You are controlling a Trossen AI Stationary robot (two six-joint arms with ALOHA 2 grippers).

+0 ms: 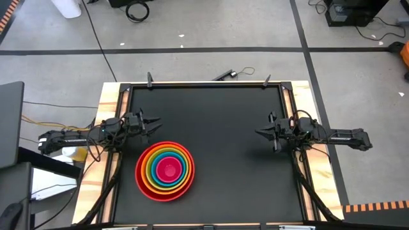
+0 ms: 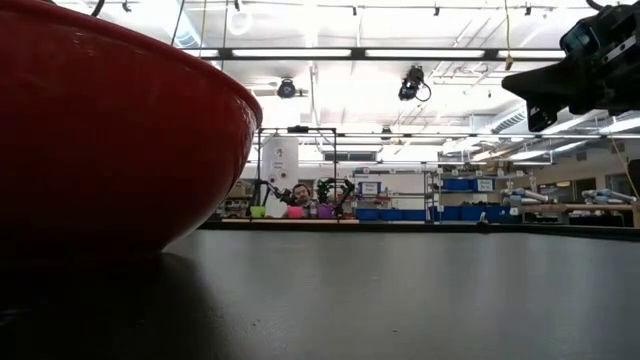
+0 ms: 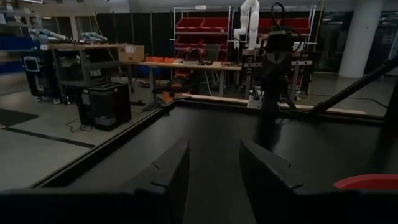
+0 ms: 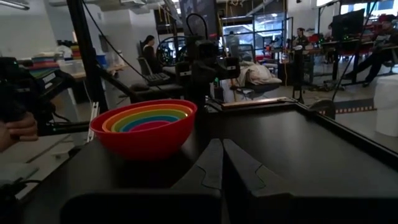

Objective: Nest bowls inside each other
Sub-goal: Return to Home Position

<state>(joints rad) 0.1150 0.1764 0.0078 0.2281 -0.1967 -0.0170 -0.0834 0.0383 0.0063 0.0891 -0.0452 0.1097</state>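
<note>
The bowls (image 1: 165,170) stand nested on the black table near its front left: red outermost, then orange, yellow-green, blue, and pink in the middle. The right wrist view shows the stack (image 4: 147,126) resting on the red bowl's base. In the low view the red bowl (image 2: 110,130) fills the left side. My left gripper (image 1: 153,121) hovers level at the table's left edge, open, with nothing between its fingers (image 3: 214,177). My right gripper (image 1: 259,133) hovers level at the right edge, shut and empty (image 4: 222,163).
The table's raised frame (image 1: 204,84) runs along the far edge and both sides. Wide bare black surface lies between the two grippers and right of the bowls. A person's hand (image 4: 18,129) shows beyond the table's left side in the right wrist view.
</note>
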